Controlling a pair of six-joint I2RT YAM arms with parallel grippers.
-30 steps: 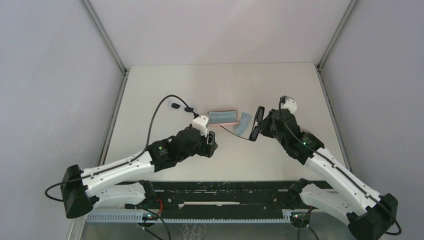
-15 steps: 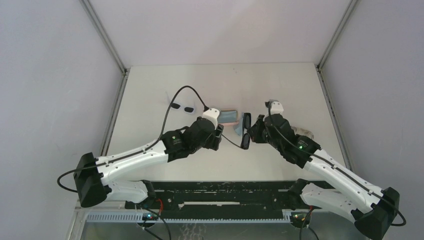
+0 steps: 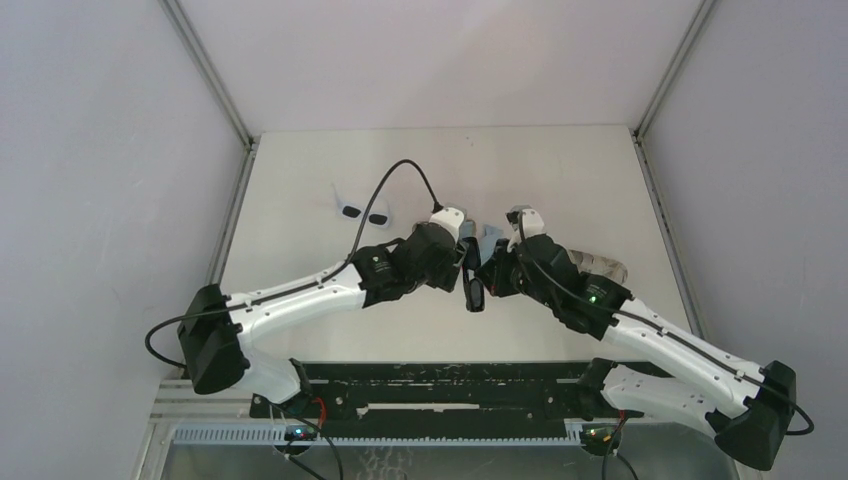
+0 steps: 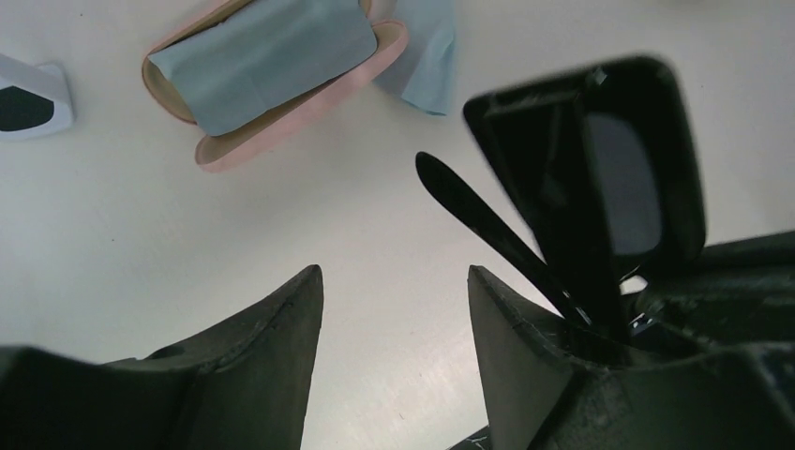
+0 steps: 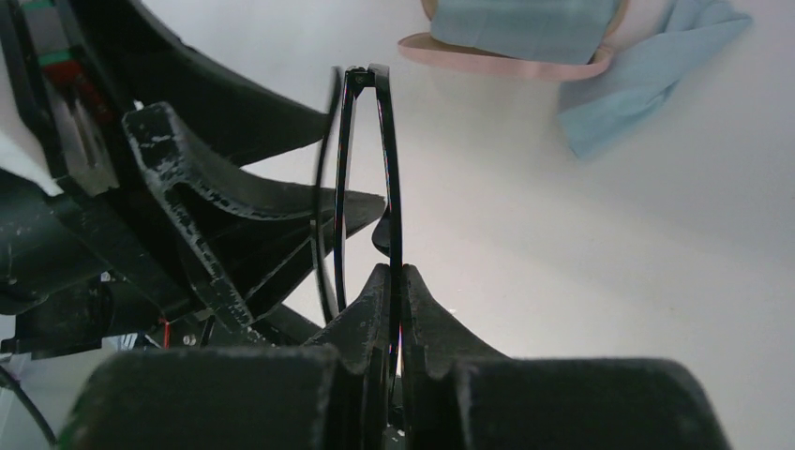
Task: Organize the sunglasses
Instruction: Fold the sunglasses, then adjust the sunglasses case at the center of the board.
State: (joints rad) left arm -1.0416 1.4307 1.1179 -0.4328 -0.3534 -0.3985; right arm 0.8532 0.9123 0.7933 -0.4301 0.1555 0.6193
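My right gripper (image 5: 392, 272) is shut on the rim of the black sunglasses (image 5: 386, 159), holding them upright and edge-on above the table. In the top view those black sunglasses (image 3: 472, 288) hang between the two grippers. My left gripper (image 4: 394, 277) is open, with bare table between its fingers. The black sunglasses (image 4: 609, 187) stand just right of it, one thin arm slanting past its right finger. The white sunglasses (image 3: 362, 210) lie on the table at the back left, apart from both grippers.
An open pink case (image 4: 281, 112) lies just beyond the grippers with a light-blue cloth (image 4: 262, 56) inside. A second light-blue cloth (image 5: 647, 66) lies on the table beside it. The left arm's cable (image 3: 400, 175) loops over the table's middle.
Both grippers have moved toward each other at the table's middle. The right one carried the black sunglasses leftward and nearer. The left arm swung right.
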